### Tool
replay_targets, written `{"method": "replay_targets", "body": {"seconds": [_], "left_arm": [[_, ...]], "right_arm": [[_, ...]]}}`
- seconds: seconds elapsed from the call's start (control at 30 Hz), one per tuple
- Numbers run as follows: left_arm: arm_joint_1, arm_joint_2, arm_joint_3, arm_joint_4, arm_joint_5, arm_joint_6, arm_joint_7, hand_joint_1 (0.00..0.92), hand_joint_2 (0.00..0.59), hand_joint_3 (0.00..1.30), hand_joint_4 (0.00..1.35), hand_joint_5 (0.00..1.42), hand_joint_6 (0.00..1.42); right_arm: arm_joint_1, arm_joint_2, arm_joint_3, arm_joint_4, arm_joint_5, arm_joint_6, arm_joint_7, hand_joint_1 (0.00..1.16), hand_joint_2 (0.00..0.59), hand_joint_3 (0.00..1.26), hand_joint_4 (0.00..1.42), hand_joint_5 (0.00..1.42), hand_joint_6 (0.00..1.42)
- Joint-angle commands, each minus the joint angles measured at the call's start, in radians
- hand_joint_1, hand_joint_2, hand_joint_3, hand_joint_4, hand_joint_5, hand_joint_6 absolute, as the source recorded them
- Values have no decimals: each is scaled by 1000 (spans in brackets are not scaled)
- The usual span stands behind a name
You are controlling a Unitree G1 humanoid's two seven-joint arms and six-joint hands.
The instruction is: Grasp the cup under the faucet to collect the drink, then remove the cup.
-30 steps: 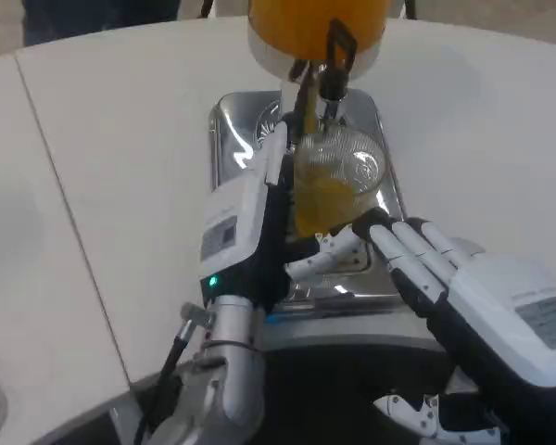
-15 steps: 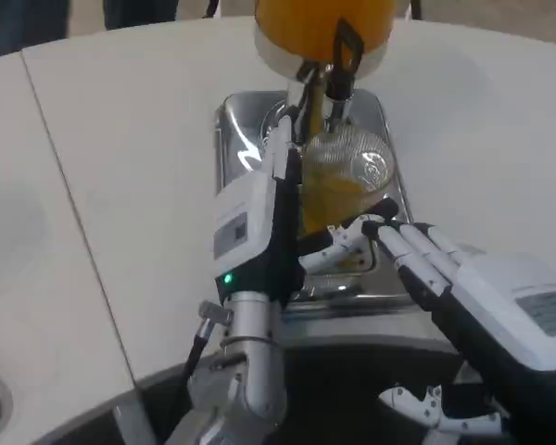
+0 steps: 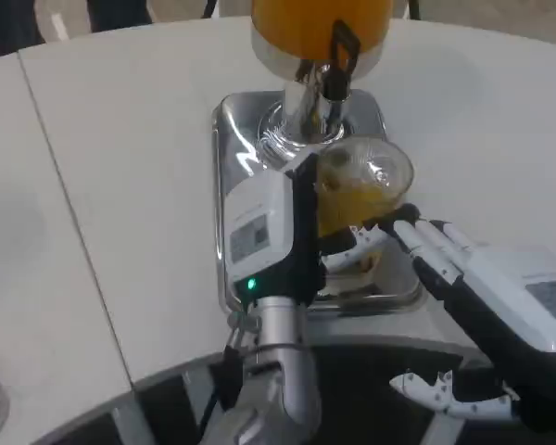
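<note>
Clear plastic cup (image 3: 363, 190) of orange drink gripped by left hand (image 3: 283, 232), offset from faucet (image 3: 326, 82), clearing spout; right hand (image 3: 445, 260) fingers spread, steadying alongside.

Clear cup (image 3: 363, 190) holds orange drink on a silver tray (image 3: 236, 130).

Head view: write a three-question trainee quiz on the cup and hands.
1. True or false: the cup holds orange drink.
2. The cup is over: A) bare table B) the metal drip tray C) a plate.
3. Fill in: the dispenser's black tap is to the ____ of the cup in the picture.

The left hand and right hand flank the cup.

Key: 1 true; 2 B; 3 upper left.
</note>
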Motion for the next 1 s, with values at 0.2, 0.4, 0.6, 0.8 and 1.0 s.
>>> {"method": "replay_targets", "body": {"seconds": [0.2,0.4,0.6,0.8,1.0], "left_arm": [[-2,-44,14,72,-39,-64,102,621,73,1037,1220,1404,1424],[2,-28,26,75,-70,-119,87,619,60,1064,1208,1404,1424],[11,11,39,44,-90,-149,66,617,50,1073,1180,1393,1424],[34,59,80,-14,-106,-164,38,621,45,1087,1081,1389,1424],[60,95,101,-70,-109,-165,12,629,45,1097,1045,1389,1424]], "right_arm": [[11,11,29,-26,-28,14,14,561,351,0,0,0,109],[3,17,31,-8,-24,21,5,560,355,0,0,0,111],[-1,34,38,9,-34,18,-26,564,361,0,0,2,113],[10,33,32,23,-29,16,-42,567,363,0,0,0,113],[16,41,43,7,-44,11,-56,573,367,0,0,0,113]]}}
